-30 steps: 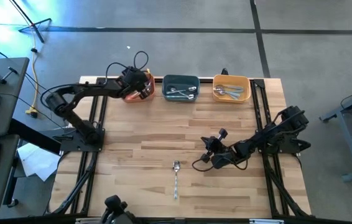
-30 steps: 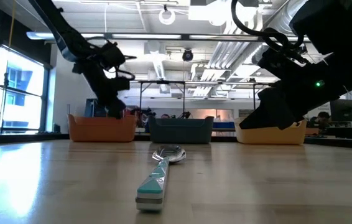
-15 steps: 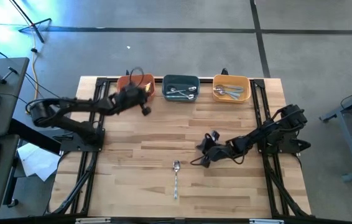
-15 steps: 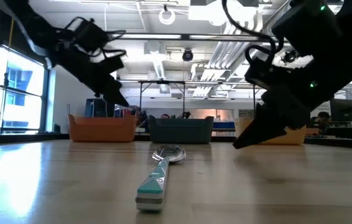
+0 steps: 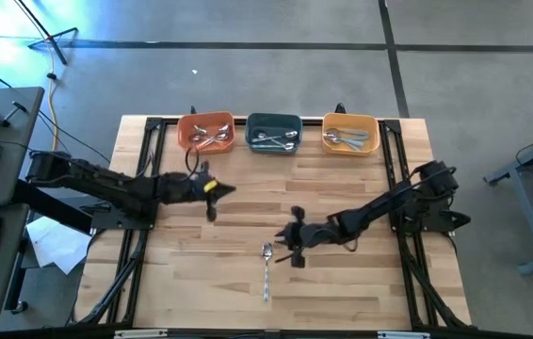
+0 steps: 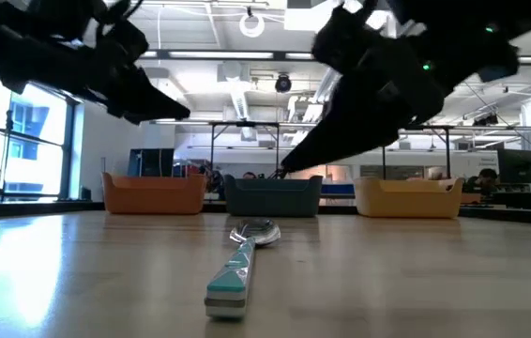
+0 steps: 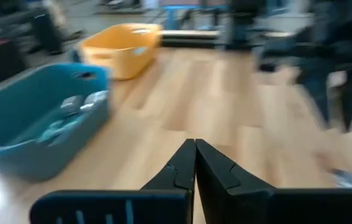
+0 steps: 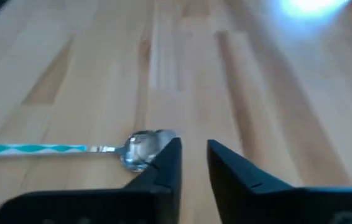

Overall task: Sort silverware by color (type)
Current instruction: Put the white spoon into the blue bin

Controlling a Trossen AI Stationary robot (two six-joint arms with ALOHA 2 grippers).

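Note:
One spoon (image 5: 266, 268) with a light-blue patterned handle lies flat on the wooden table, its shiny head (image 8: 140, 149) toward the far edge. My right gripper (image 5: 287, 247) hovers just right of the head, above the table, its fingers (image 8: 170, 158) a little open with nothing between them. My left gripper (image 5: 212, 195) is shut and empty over the table's left middle, in front of the orange bowl (image 5: 206, 133). More silverware lies in the orange, teal (image 5: 274, 132) and yellow (image 5: 349, 133) bowls.
The three bowls stand in a row along the far edge. Black frame rails run along the table's left (image 5: 144, 217) and right (image 5: 400, 235) sides. Bare wood lies around the spoon and toward the near edge.
My left gripper has pulled away from the orange bowl toward the near edge and now stands over the table's left middle. My right gripper has reached toward the table's left, ending beside the spoon's head. The spoon has not moved.

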